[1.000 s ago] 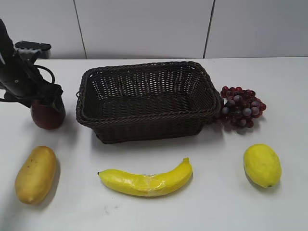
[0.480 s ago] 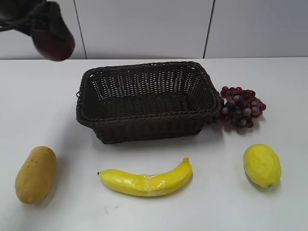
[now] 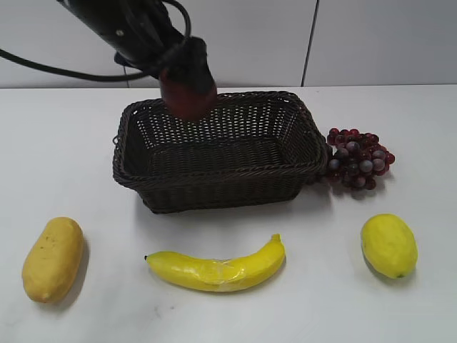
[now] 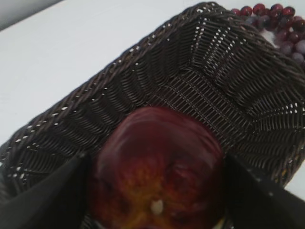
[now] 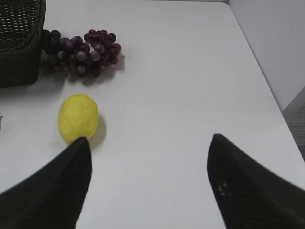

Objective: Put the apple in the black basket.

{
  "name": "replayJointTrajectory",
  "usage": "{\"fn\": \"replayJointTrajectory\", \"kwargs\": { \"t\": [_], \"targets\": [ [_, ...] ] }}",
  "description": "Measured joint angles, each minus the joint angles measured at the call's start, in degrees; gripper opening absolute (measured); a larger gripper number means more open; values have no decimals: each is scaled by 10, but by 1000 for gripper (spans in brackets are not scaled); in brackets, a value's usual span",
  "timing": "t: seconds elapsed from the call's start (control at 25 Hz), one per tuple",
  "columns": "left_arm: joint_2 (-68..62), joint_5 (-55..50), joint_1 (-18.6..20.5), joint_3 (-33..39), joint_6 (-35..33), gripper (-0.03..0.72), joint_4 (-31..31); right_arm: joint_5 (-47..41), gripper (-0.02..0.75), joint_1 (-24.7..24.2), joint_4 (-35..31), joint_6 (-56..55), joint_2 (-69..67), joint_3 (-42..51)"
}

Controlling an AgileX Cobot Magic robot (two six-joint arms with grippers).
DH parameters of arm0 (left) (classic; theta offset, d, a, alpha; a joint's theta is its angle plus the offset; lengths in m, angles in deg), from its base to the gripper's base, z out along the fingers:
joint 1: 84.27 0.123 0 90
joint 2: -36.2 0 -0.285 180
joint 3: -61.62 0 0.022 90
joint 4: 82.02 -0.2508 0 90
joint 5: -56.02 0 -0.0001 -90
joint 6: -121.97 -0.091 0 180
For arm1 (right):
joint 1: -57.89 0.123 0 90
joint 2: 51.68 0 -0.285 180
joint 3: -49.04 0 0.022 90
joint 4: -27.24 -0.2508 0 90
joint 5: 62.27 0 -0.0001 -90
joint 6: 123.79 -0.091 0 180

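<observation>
My left gripper [image 3: 184,77] is wide open around the dark red apple [image 3: 187,93] and holds it in the air over the back left part of the black basket [image 3: 214,187]. In the left wrist view the apple [image 4: 157,171] sits between the two black fingers, with the woven floor and walls of the basket [image 4: 224,71] below it. My right gripper [image 5: 150,157] is open and empty above bare table; it does not show in the exterior view.
Dark red grapes [image 3: 359,166] lie against the basket's right side. A lemon [image 3: 388,245], a banana [image 3: 216,268] and a yellow mango [image 3: 52,258] lie on the white table in front of the basket. The right wrist view shows the lemon [image 5: 78,118] and the grapes [image 5: 81,51].
My left gripper has lifted the apple off the table at the left, swung it up and to the right, and now holds it over the basket. The right arm has not moved.
</observation>
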Motion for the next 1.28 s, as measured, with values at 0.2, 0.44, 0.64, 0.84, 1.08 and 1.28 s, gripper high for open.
{"fn": "replayJointTrajectory", "kwargs": {
  "t": [0.2,0.44,0.64,0.84,1.08,1.28],
  "targets": [
    [-78,35,-14,0,0,618,0,0,571,0,0,1,0,0],
    [-145,51,-14,0,0,618,-15,0,571,0,0,0,0,0],
    [-159,67,-14,0,0,648,-42,0,571,0,0,0,0,0],
    [-159,69,-14,0,0,689,-42,0,571,0,0,0,0,0],
    [-122,44,-14,-8,0,692,-41,0,571,0,0,0,0,0],
    [-63,-21,-14,-66,0,692,-41,0,571,0,0,1,0,0]
  ]
}}
